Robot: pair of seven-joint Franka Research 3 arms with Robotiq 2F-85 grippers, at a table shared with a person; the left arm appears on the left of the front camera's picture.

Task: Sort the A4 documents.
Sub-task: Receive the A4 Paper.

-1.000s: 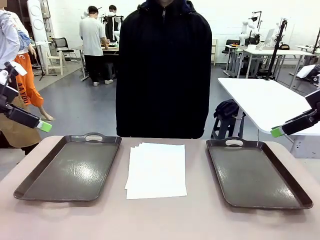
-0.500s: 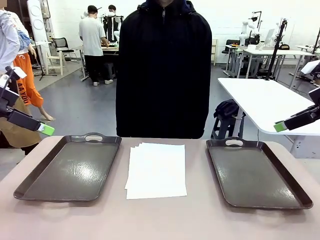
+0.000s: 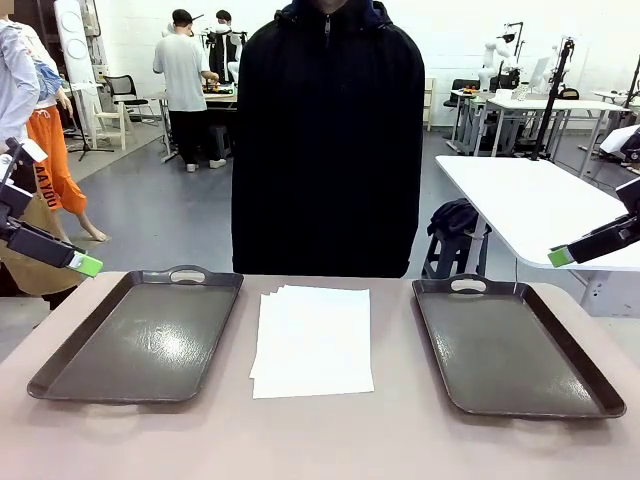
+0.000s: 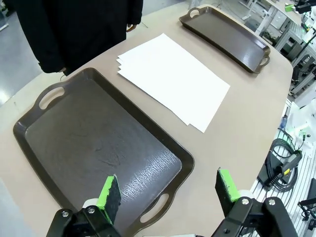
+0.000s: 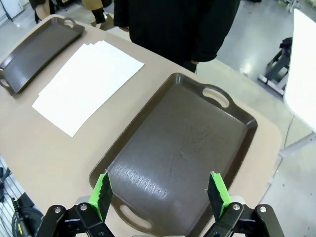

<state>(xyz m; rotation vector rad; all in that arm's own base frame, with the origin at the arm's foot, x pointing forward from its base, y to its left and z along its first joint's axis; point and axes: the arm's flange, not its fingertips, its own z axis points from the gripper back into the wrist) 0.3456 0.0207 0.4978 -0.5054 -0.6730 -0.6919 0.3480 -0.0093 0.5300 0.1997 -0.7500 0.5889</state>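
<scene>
Beige bench (image 3: 320,440) holds the A4 documents (image 3: 313,340) at frame centre, long axis pointing toward the person (image 3: 328,150); left hand (image 3: 85,264) and right hand (image 3: 560,256) hover open at opposite edges, about equally far.

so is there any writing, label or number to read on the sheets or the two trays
None. The A4 documents are blank white sheets. The left tray and the right tray show bare dark floors and rims, with no label, brand or number to read.
</scene>
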